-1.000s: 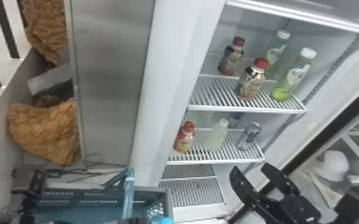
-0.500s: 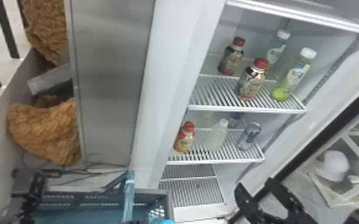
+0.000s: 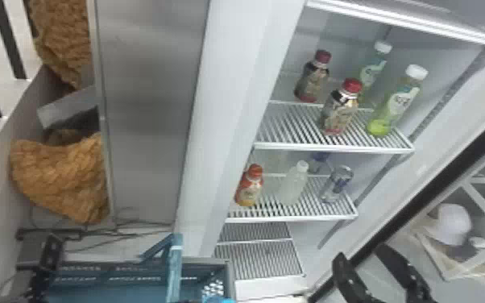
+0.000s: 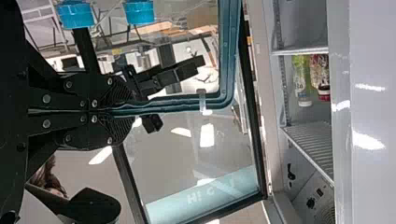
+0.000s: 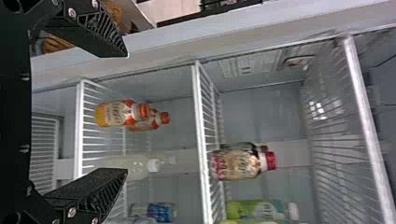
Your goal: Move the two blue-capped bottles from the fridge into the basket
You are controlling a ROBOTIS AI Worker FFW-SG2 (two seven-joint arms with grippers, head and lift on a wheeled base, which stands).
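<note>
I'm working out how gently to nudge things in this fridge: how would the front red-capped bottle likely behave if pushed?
The front red-capped bottle looks fairly stiff, as its sides hold their shape. It stands upright on the slatted shelf, so its base might catch and tip. Its round body would probably roll once down.

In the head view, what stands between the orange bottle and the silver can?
A cloudy bottle with a white cap stands between the orange bottle and the silver can, as the head view shows.
</note>
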